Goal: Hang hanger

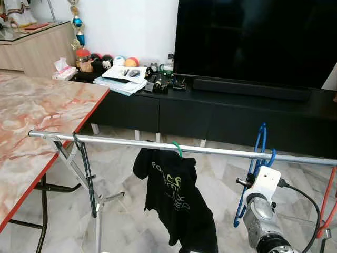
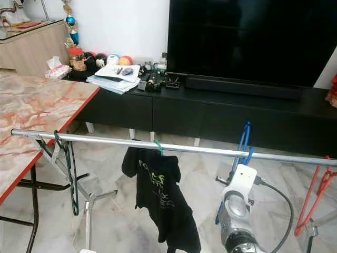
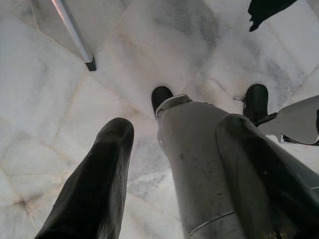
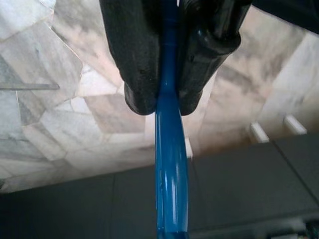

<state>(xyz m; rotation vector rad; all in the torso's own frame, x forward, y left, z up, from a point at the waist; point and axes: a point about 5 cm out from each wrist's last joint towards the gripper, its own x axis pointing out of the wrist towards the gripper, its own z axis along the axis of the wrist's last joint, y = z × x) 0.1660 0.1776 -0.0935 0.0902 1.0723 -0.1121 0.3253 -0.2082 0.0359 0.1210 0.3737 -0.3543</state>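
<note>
Nearest the camera, the right arm (image 1: 261, 211), a silver cylinder capped by a white wrist block with a black cable, rises toward the rail. Its right claw (image 4: 162, 102) is clamped on the blue hanger (image 1: 256, 158): in the right wrist view two ribbed black fingers (image 4: 134, 55) press either side of a glossy blue plastic bar. In the head views the blue hanger is a thin wire-like loop, its hook at the rail (image 1: 158, 145) well right of centre, its body hanging below beside the arm. The left claw (image 3: 164, 164) points down at pale veined marble floor tiles (image 3: 45, 114); its two black fingers stand apart with nothing between them, framing the robot's grey leg and black feet.

The rail is a slender polished metal tube running left to right, borne on the left by a folding metal stand (image 1: 79, 168). A black T-shirt (image 1: 176, 203) with faint green print, its lettering unreadable, hangs mid-rail on a green hook (image 1: 178, 148). An orange-red hanger (image 1: 327, 203) hangs at the far right.

To the left lies a worktop (image 1: 37, 126) of pink-veined marble pattern with red edging. Beyond, a low black cabinet (image 1: 221, 113) carries a large dark television (image 1: 253, 37), a soundbar, papers, coloured balls and a tissue box (image 1: 63, 68).
</note>
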